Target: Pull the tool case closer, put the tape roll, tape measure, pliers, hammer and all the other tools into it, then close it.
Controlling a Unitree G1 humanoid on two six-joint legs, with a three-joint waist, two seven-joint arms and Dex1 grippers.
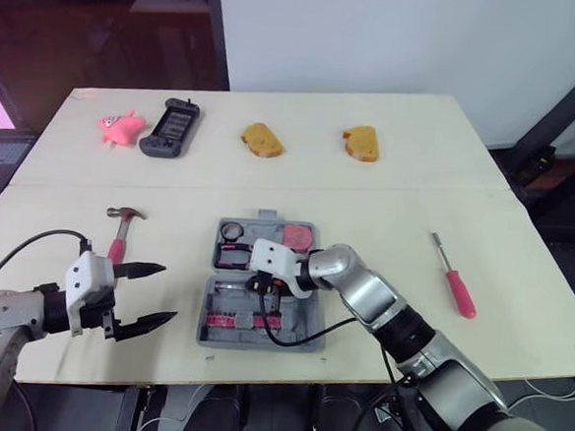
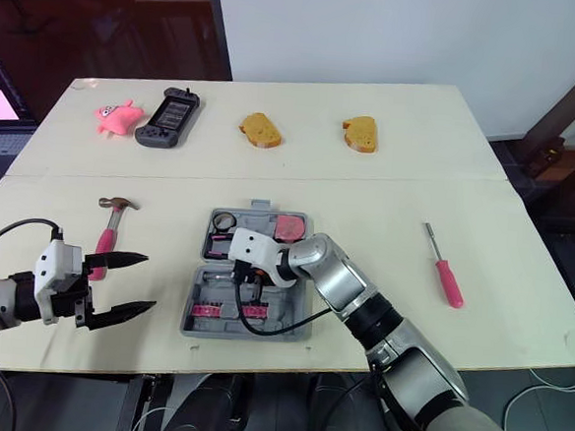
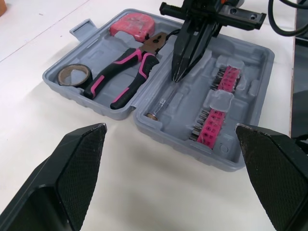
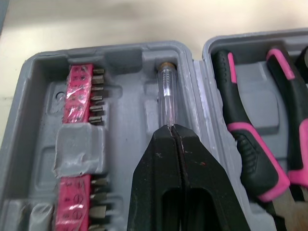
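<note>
1. A pale wooden table (image 1: 388, 193) holds an open grey plastic tool case (image 3: 190, 103), which lies near the front edge, between the robot's two arms.
2. The far half of the case holds a small brownish tape roll (image 3: 74, 74), pliers with pink and black handles (image 3: 125, 79) and a red tape measure (image 3: 132, 24).
3. The near half holds pink strips of screwdriver bits (image 4: 79, 101) and a slim clear-bodied tester screwdriver (image 4: 168, 98).
4. The right gripper (image 4: 174, 129) reaches into the near half. Its black fingers are pressed together, with their tips at the end of the clear screwdriver.
5. The left gripper (image 1: 169, 291) hovers left of the case with its fingers spread wide, holding nothing.
6. A pink-handled hammer (image 1: 120, 233) lies on the table just beyond the left gripper.
7. A pink-handled screwdriver (image 1: 454, 276) lies well to the right of the case.
8. Along the far side sit a pink pig toy (image 1: 119, 127), a dark handheld game console (image 1: 170, 128) and two bread slices (image 1: 261, 140).
</note>
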